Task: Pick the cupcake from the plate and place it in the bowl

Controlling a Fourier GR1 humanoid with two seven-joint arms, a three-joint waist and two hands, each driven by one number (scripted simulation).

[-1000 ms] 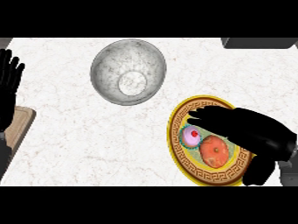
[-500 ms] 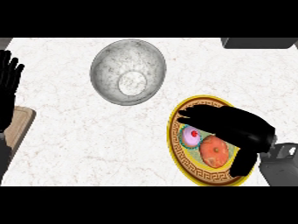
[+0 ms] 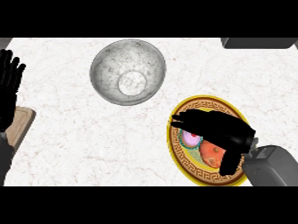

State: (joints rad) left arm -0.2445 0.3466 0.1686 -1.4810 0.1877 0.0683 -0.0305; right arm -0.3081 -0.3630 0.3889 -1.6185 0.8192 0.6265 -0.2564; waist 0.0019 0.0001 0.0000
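Over plate [image 3: 183,164]: right hand [image 3: 219,129] partly covering cupcake [image 3: 192,139]; no legible writing.

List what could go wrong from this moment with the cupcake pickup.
1. An orange fruit-like item lies right beside the cupcake on the plate; the right hand, curling over both, might nudge or catch the wrong one.
2. The hand hides part of the cupcake, so how the fingers sit on it cannot be judged.
3. The bowl stands apart, up-left across the counter, so the cupcake could slip during the carry.
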